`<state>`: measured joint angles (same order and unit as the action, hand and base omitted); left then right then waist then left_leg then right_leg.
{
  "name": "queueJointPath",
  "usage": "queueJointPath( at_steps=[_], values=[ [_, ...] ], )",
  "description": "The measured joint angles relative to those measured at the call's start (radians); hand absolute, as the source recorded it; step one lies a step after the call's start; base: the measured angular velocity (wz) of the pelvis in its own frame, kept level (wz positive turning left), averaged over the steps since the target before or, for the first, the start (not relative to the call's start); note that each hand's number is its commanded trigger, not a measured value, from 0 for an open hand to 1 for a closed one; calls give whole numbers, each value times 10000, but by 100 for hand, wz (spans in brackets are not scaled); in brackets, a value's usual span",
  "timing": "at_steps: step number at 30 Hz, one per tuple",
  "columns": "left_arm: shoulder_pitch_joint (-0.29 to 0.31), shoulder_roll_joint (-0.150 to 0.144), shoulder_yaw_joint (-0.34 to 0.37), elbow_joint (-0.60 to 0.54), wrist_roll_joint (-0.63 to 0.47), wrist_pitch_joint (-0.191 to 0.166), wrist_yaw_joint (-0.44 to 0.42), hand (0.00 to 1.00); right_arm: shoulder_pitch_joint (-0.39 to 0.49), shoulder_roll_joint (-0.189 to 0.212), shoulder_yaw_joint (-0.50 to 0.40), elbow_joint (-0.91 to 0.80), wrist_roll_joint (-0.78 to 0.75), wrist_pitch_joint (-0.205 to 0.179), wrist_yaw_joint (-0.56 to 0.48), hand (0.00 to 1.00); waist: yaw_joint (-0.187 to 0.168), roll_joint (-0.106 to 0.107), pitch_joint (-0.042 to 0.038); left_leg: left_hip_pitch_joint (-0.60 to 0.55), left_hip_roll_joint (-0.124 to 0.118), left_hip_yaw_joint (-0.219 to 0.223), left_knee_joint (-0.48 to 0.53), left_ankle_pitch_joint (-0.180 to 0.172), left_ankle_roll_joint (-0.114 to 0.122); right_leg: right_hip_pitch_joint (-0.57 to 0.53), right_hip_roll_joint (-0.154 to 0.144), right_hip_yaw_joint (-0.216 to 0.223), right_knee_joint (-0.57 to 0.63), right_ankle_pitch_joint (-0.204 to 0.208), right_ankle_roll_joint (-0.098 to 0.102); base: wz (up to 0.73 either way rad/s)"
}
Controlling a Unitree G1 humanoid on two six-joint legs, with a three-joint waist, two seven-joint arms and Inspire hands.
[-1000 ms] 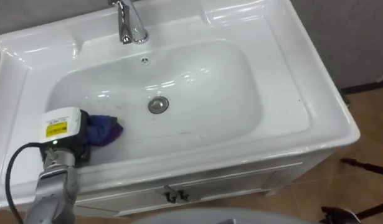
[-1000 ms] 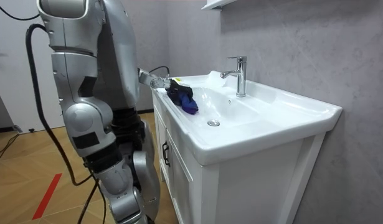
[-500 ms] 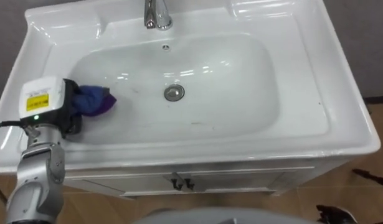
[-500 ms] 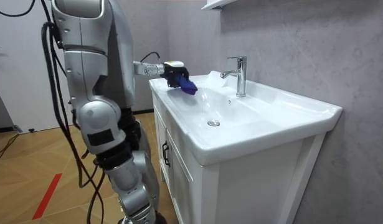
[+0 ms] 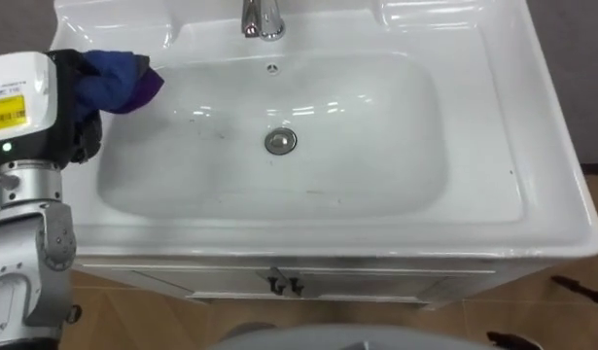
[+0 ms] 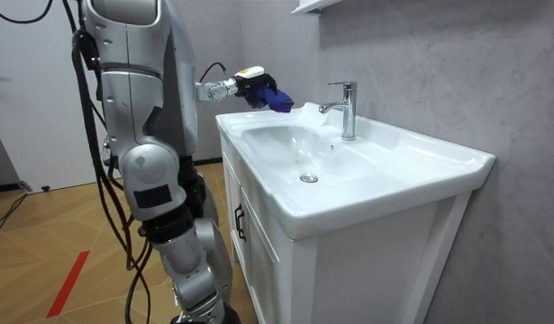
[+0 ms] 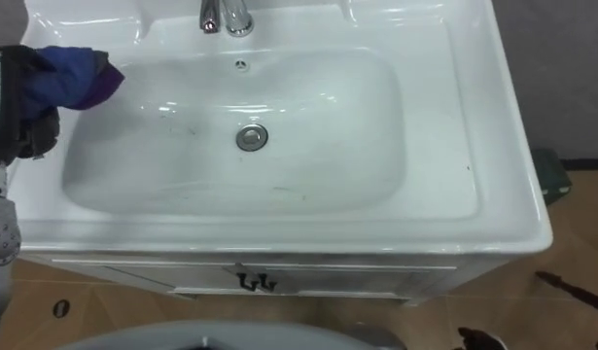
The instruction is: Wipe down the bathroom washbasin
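Basin (image 5: pixel 376 194) lies under the raised left hand (image 5: pixel 70 107), fingers clenched round a blue cloth (image 5: pixel 119 80).

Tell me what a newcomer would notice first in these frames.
The blue cloth stands out against all the white: the left hand grips it in the air over the basin's back left corner, left of the faucet. Next comes the wide white basin itself, with the metal drain in the middle of its bowl and a few faint dark marks around it.
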<state>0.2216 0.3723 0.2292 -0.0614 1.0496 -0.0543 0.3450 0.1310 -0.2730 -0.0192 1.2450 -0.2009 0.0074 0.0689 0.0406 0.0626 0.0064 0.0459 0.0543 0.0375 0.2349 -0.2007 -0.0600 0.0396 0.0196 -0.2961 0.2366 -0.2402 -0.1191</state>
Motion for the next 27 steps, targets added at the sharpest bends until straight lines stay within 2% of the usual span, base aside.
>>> queueJointPath(
  at_steps=[4, 9, 17, 23, 27],
  values=[
    [-1, 0, 48, -105, 26, -192, 161, 100, -3, 4, -14, -4, -50, -62, 13, 0, 25, -50, -33, 48, -1, 19, 13, 0, 0, 48, 1, 19, 5, 0, 0, 0],
    [-3, 0, 54, -118, 28, -181, 169, 100, 98, 4, -18, 26, -119, -60, 103, 0, 194, -36, -39, 175, -1, 13, 27, 0, 0, 166, 5, 46, -10, 0, 0, 0],
    [-2, 0, 225, -118, 44, -167, 167, 100, 107, 4, -18, 48, -403, -52, 187, 0, 224, 13, -39, 199, 1, 2, 12, 0, 0, 167, 5, 48, 21, 1, -1, 0],
    [12, 1, 428, -118, 56, -6, 167, 100, 104, 3, -21, 95, -449, -39, 205, 0, 235, 25, -29, 200, -5, 0, 2, 0, 0, 156, 6, 78, 19, 1, -1, 0],
    [66, -1, 421, -115, 104, 262, 121, 100, 85, 4, -16, 287, -445, 70, 239, 0, 185, -1, 1, 203, -4, 37, -16, 0, 0, 187, 3, 30, 12, 1, -1, 2]
  ],
)
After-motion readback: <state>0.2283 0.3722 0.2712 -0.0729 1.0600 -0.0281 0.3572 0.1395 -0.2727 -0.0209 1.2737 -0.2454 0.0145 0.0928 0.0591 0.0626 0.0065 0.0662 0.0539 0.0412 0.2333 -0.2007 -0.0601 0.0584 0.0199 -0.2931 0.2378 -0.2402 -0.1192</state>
